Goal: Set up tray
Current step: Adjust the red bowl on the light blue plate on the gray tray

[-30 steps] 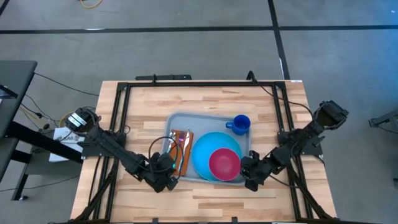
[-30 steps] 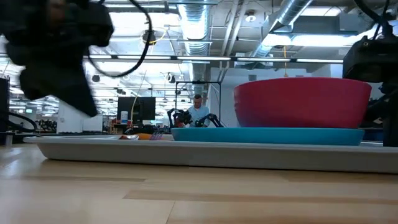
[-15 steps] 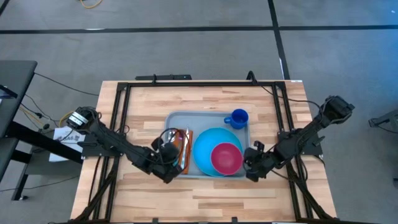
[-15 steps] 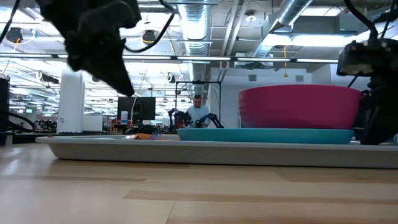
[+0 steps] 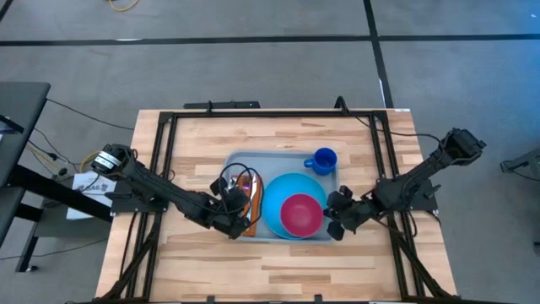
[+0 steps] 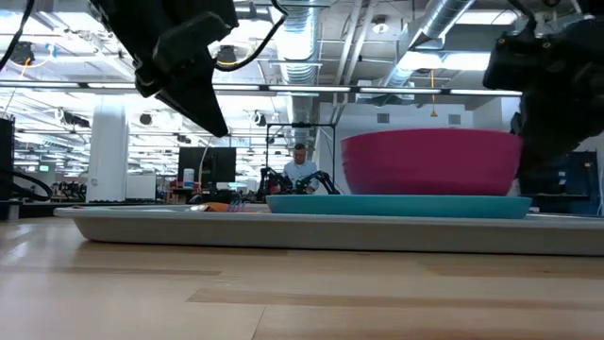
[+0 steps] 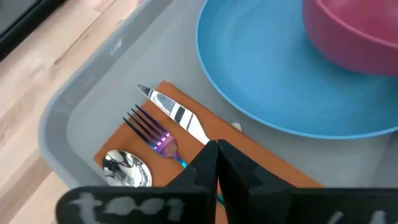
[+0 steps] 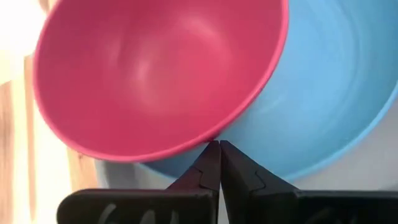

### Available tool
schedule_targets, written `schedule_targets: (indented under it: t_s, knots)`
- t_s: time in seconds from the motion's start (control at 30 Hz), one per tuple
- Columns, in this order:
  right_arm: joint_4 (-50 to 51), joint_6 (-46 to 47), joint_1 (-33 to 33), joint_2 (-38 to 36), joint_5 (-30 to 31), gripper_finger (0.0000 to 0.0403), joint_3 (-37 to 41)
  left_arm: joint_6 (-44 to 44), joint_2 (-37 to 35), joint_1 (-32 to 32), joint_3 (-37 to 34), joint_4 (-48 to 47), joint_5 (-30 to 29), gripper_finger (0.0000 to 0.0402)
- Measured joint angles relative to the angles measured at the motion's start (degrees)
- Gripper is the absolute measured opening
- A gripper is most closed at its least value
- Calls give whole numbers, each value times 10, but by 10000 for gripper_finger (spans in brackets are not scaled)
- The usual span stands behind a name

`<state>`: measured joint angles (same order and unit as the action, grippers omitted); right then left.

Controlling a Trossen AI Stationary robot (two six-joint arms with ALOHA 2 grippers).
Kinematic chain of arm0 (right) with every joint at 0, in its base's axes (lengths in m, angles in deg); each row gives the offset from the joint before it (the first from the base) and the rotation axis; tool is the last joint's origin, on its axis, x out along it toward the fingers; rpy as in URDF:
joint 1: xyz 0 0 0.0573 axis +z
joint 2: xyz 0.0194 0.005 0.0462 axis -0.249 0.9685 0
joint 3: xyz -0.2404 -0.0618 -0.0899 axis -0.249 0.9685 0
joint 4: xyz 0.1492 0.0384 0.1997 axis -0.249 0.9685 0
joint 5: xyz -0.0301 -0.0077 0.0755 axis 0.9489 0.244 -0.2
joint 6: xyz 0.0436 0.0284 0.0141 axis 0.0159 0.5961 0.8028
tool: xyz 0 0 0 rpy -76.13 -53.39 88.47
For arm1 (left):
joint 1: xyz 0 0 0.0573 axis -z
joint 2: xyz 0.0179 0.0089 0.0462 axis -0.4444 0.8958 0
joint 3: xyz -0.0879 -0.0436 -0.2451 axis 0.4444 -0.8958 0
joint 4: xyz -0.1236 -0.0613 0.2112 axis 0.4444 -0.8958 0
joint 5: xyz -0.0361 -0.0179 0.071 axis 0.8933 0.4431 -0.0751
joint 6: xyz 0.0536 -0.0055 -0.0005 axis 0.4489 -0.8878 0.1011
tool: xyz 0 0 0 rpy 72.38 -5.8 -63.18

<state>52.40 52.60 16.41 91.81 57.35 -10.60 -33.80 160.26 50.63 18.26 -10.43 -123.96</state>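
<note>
Nearest you, the tray (image 5: 283, 197) sits mid-table, already carrying a napkin (image 7: 249, 168) with spoon (image 7: 124, 169), fork (image 7: 149, 129) and knife (image 7: 177, 117), a plate (image 5: 283, 192) bearing a pink bowl (image 5: 301, 215), and a mug (image 5: 322, 160) at the far corner. Your left gripper (image 5: 239, 221) hovers over the napkin with fingers pressed together; your right gripper (image 5: 333, 225) is by the bowl's rim, also closed and empty. The tray looks stiff, smooth plastic, likely slippery and heavier once loaded. Grip it by the raised rim on both short sides and keep it level.
</note>
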Motion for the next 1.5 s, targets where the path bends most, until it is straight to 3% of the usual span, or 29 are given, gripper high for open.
schedule_targets:
  t_s: [0.23,0.4,0.57,0.8,0.97,1.13,1.5]
  knots:
    - [-41,-33,-53,36,0,0,0,24,0,-12,0,1,2,0]
    - [18,-35,-51,14,5,0,-1,24,0,-12,0,-8,3,0]
    - [61,-1,-17,-46,7,0,-1,7,0,-12,0,-35,2,0]
    - [50,-49,68,-90,-45,0,-1,-6,0,-4,0,-39,-20,0]
    - [-75,-92,58,-18,-48,0,6,-7,0,-2,0,-34,-34,0]
    - [-224,-114,43,85,-97,0,7,-17,0,0,0,-35,-40,0]
    - [-325,-153,-8,164,-90,0,8,-6,-1,1,0,-37,-44,0]
